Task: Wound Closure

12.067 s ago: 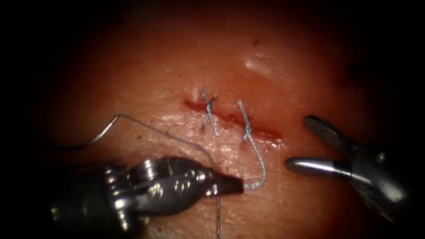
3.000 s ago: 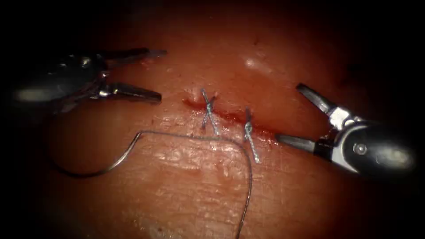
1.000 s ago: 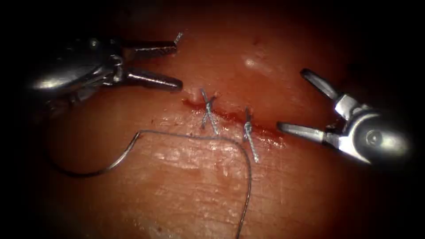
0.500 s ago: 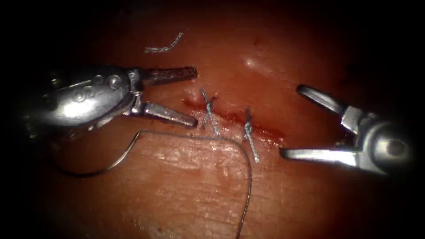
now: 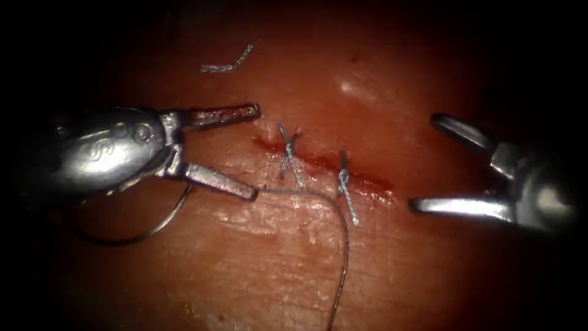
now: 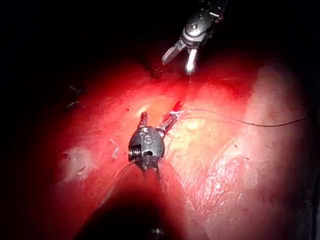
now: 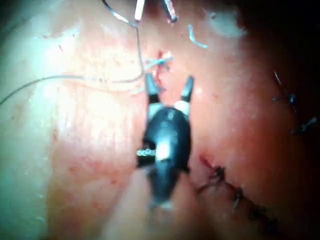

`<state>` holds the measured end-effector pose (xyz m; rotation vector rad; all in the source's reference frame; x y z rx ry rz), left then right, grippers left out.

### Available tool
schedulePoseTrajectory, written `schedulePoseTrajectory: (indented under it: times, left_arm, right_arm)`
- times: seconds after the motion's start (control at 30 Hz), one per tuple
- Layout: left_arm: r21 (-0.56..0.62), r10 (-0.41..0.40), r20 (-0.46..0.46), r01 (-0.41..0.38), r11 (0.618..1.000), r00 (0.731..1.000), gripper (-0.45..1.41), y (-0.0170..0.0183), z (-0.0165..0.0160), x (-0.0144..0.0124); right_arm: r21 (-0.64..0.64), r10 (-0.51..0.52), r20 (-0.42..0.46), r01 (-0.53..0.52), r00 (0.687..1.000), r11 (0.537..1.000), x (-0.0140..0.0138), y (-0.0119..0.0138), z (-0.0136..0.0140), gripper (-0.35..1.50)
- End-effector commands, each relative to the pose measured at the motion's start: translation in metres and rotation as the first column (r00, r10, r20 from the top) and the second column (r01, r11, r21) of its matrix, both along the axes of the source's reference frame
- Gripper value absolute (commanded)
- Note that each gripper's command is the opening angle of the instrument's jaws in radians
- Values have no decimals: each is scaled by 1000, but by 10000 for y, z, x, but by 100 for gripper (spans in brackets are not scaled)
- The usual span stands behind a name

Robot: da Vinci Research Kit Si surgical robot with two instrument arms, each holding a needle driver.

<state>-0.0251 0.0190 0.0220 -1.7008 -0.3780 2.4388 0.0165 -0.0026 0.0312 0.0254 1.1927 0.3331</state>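
The cut (image 5: pixel 318 163) in the tissue carries two knotted stitches (image 5: pixel 288 153) (image 5: pixel 344 181). My left tool (image 5: pixel 252 153) stands open just left of the cut and holds nothing; its lower jaw lies across the thread (image 5: pixel 306 192) where the thread leaves the needle. The curved needle (image 5: pixel 141 233) lies free on the tissue left of the cut, partly hidden under that tool. My right tool (image 5: pixel 425 162) is open and empty, right of the cut's end. The left wrist view has the left tool (image 6: pixel 157 119) open by the thread (image 6: pixel 250 122). The right tool (image 7: pixel 169 80) is open in its wrist view.
A short cut end of thread (image 5: pixel 226 64) lies on the tissue above the left tool. The long thread runs down to the picture's lower edge (image 5: pixel 335 306). An older row of dark stitches (image 7: pixel 240 195) sits behind the right tool.
The left tool came down and right onto the thread, jaws widening, leaving the cut end on the tissue. The right tool drew back to the right, its jaws a little narrower.
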Motion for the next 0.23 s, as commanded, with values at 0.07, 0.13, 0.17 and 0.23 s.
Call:
schedulePoseTrajectory:
  times: [0.07,0.13,0.17,0.23]
  left_arm:
    - [-3,0,1,0,1000,1000,66,2,7,-6]
    - [-4,0,1,0,1000,1000,66,2,8,-6]
    - [-4,0,1,0,1000,1000,66,2,8,-6]
    - [-4,0,1,0,1000,1000,66,2,8,-6]
  right_arm:
    - [-2,-1,-2,1,1000,1000,7,1,5,93]
    - [-2,-1,-2,1,1000,1000,7,1,5,93]
    - [-1,-1,-2,1,1000,1000,7,1,3,93]
    - [-1,2,-1,-2,1000,1000,8,1,2,93]
